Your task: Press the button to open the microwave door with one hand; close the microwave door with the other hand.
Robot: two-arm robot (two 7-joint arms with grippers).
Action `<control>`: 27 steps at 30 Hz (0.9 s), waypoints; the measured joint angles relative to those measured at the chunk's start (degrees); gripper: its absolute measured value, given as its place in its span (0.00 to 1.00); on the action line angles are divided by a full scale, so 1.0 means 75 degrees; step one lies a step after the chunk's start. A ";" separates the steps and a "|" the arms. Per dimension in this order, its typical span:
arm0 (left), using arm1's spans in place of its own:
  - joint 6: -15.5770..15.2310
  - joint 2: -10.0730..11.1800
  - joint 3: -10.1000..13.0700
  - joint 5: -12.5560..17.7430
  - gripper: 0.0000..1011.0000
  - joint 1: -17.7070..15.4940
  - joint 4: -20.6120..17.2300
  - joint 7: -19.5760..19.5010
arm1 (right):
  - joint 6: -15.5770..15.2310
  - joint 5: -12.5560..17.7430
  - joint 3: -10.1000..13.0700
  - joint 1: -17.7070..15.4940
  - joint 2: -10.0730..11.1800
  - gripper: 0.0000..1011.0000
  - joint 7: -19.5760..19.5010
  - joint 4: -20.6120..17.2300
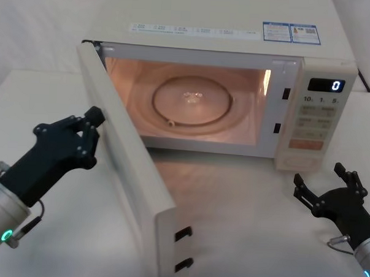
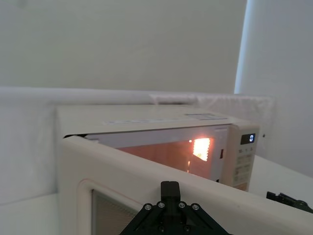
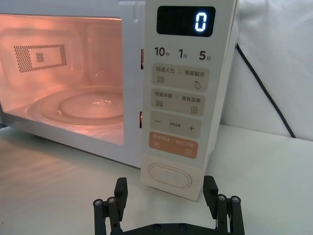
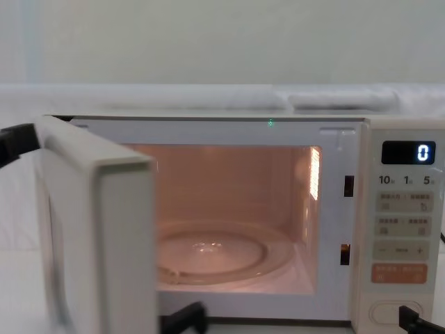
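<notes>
The microwave door [image 1: 128, 167] stands swung wide open on its left hinge, and the cavity is lit orange with a glass turntable [image 1: 193, 102] inside. My left gripper [image 1: 92, 121] is shut, and its tip rests against the door's outer face, near the top edge of the door [image 2: 146, 169]. My right gripper [image 1: 319, 174] hovers open just in front of the control panel, level with the wide cream button [image 1: 301, 161]. In the right wrist view the button [image 3: 168, 175] sits between and just beyond that gripper's spread fingers [image 3: 121, 188].
The display [image 3: 186, 21] reads 0. An orange key [image 3: 172, 145] lies above the button. A black power cord [image 3: 264, 88] runs down behind the microwave on the right. White tabletop [image 1: 243, 214] lies open in front of the cavity, and a pale wall stands behind.
</notes>
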State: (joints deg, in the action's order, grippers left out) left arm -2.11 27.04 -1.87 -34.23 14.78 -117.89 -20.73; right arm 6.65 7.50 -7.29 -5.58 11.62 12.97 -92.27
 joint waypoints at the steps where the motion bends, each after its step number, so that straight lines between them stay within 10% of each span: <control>1: -0.0008 0.0017 0.0049 0.0000 0.00 -0.0050 0.0013 0.0000 | 0.0000 0.0000 0.0000 0.0000 0.0000 0.99 0.0000 0.0000; 27: -0.0448 0.0122 0.1337 -0.0082 0.00 -0.1451 0.0800 0.0476 | 0.0000 0.0000 0.0000 0.0001 0.0000 0.99 0.0000 0.0000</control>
State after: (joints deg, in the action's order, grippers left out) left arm -5.46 27.96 8.16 -34.84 3.89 -111.89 -17.16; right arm 6.65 7.50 -7.29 -5.57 11.62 12.96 -92.27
